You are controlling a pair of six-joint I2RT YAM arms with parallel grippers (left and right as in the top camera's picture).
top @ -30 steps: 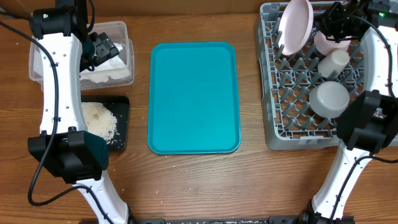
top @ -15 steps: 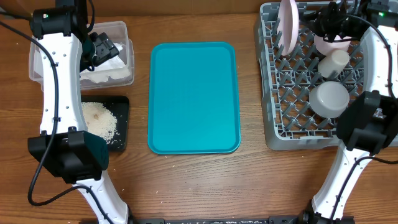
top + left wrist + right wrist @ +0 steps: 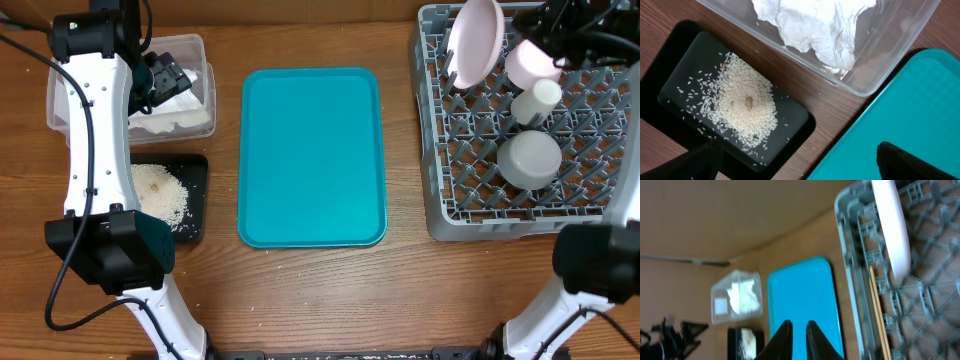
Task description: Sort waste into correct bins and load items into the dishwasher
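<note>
Pink plate [image 3: 474, 42] stands on edge betw pegs at the grey dish rack [image 3: 440, 215] far-left corner, so it drains; both bowls and the cup sit w/ it. Right gripper [image 3: 795, 330]: fingers nearly together, holding nothing. Left gripper [image 3: 790, 165] is spread wide, empty, over napkin tub [image 3: 190, 46] & rice tray [image 3: 195, 200].

plates 1 [image 3: 473, 42] | bowls 2 [image 3: 530, 160] | cups 1 [image 3: 537, 98] | bins 2 [image 3: 190, 48] | trays 1 [image 3: 312, 157]

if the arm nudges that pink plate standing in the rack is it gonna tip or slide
The pink plate stands on edge, leaning between the pegs of the grey dish rack, so a sideways nudge would probably rock it over. Its glossy surface looks slippery. It seems rigid and may chip if it falls against the pink bowl.
</note>
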